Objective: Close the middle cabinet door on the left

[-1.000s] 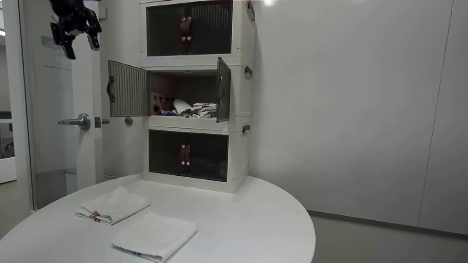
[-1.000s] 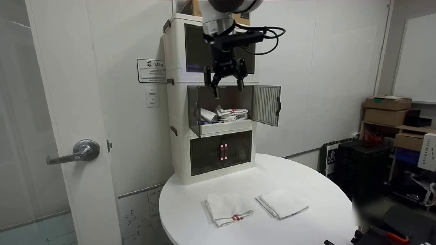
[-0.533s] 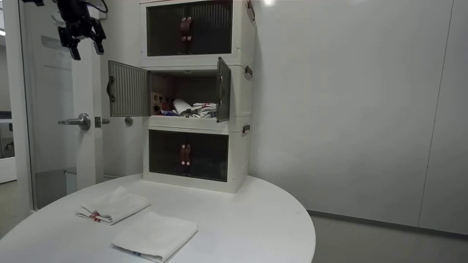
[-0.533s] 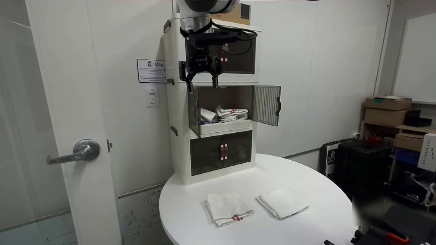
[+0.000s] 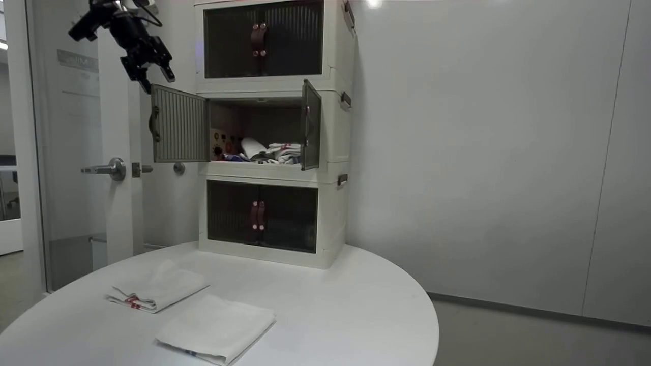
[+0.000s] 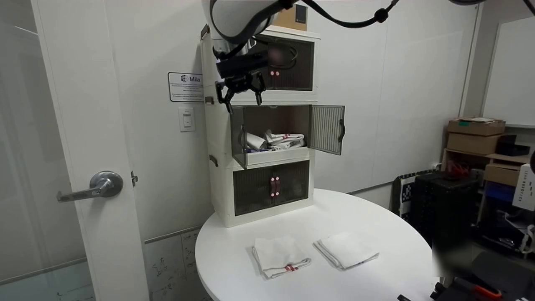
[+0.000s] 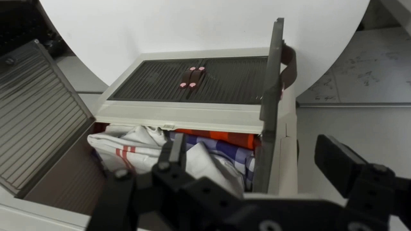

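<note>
"The middle cabinet door [image 5: 179, 123] on the left: where is it placed?"

"It is hinged at the left side of the white cabinet [image 5: 333, 229], at mid-height, and is swung wide open. The cabinet is set at the far edge of the round table [image 5: 346, 315]."

"How many doors are counted?"

"Six, in three pairs. Two are opened, the one named and its right-hinged twin [image 5: 311, 124]; four are closed, namely the two upper doors [image 5: 292, 38] and the two lower doors [image 5: 231, 211]."

"What is laid on the table?"

"A red-marked cloth [image 5: 160, 282] and a blue-marked cloth [image 5: 216, 325], two in all, both white and folded; the former is nearer the left edge in both exterior views. More cloths [image 5: 284, 153] are heaped in the middle compartment [image 5: 277, 119], where no sure count can be made."

"How is the arm [image 6: 240, 16] posed?"

"In an exterior view it is angled down from above, and the gripper [image 6: 244, 107] is pointed downward, held near the top edge of the door. The two fingers [image 7: 340, 165] are spread wide, the jaws released; in the wrist view the door is seen between them."

"Is it touched?"

"That cannot be told."
</note>
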### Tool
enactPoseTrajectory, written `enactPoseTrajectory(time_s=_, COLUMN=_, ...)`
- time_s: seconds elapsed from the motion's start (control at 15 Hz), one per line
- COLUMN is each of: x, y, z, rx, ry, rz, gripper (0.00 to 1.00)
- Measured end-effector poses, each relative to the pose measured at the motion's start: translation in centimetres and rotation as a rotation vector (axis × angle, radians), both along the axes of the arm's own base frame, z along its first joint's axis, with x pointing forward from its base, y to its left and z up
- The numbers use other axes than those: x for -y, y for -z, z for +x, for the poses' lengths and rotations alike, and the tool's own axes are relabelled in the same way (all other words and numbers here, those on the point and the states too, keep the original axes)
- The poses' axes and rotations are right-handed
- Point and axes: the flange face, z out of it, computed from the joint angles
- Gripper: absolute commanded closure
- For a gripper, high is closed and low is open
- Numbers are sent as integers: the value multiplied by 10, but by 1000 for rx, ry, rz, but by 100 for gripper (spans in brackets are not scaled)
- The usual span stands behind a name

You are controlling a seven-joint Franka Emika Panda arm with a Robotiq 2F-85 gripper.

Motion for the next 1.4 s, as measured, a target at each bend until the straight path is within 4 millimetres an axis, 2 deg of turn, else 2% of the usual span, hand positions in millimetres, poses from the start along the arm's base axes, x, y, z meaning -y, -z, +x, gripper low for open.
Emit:
enactPoseTrajectory(time_s=0.4, x=19, y=17, z=16, rx=22, ry=223, rz=-153, gripper=0)
enactPoseTrajectory(time_s=0.8, x=36, y=11, z=15, rx=66, ry=481, rz=-225, gripper=0)
enactPoseTrajectory(time_s=1.07, x=35, y=-2, z=24, rx=59, ry=440, rz=-56, gripper=0)
enactPoseTrajectory(time_s=1.2, x=43, y=-9, z=37, rx=77, ry=368, rz=22, gripper=0)
enactPoseTrajectory(time_s=1.4, x=67, y=-14, z=57, rx=92, ry=247, rz=104, gripper=0)
